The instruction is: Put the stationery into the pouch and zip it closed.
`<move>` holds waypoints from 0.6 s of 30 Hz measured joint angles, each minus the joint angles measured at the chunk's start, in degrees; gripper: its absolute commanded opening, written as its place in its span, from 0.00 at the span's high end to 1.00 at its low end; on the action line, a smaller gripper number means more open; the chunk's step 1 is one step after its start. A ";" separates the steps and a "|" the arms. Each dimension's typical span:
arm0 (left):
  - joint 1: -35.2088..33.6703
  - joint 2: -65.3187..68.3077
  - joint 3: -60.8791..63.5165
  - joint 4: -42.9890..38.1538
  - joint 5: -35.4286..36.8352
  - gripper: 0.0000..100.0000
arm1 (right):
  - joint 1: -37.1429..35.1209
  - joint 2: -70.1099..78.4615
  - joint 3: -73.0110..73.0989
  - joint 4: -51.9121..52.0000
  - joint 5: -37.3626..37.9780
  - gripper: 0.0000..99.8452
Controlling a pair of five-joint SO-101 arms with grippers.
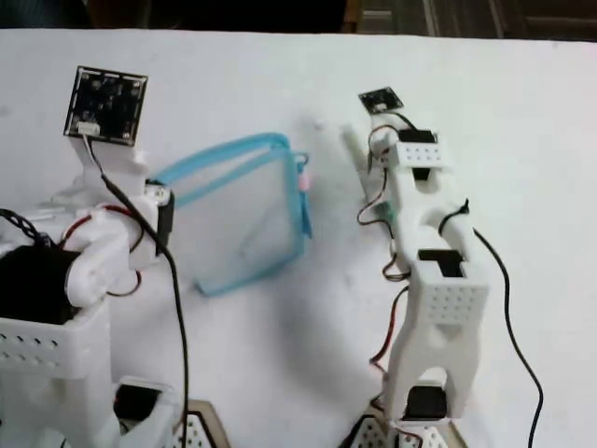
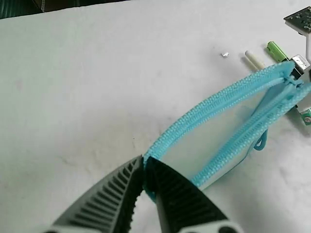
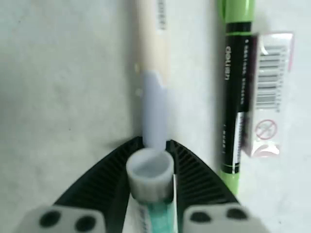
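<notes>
A clear pouch (image 1: 244, 219) with a blue zipper lies at the table's middle, its mouth spread open. My left gripper (image 2: 144, 167) is shut on the zipper's end at the pouch's corner, and it sits at the pouch's left edge in the high view (image 1: 166, 210). My right gripper (image 3: 153, 150) is shut on the grey-capped end of a cream pen (image 3: 151, 43), which lies on the table to the right of the pouch (image 1: 353, 149). A green and black marker (image 3: 235, 73) lies parallel to the pen, just beside it. From the left wrist, the pen (image 2: 253, 59) and marker (image 2: 277, 50) show beyond the pouch (image 2: 228, 126).
A pink zipper pull (image 1: 303, 182) hangs at the pouch's right end. A tiny white scrap (image 2: 224, 54) lies on the white table near the pen. The right arm (image 1: 424, 243) runs along the pouch's right side, with cables trailing.
</notes>
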 measured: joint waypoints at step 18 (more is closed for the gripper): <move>0.00 0.00 0.00 0.00 0.00 0.98 | -2.99 -16.79 0.53 8.44 0.09 0.98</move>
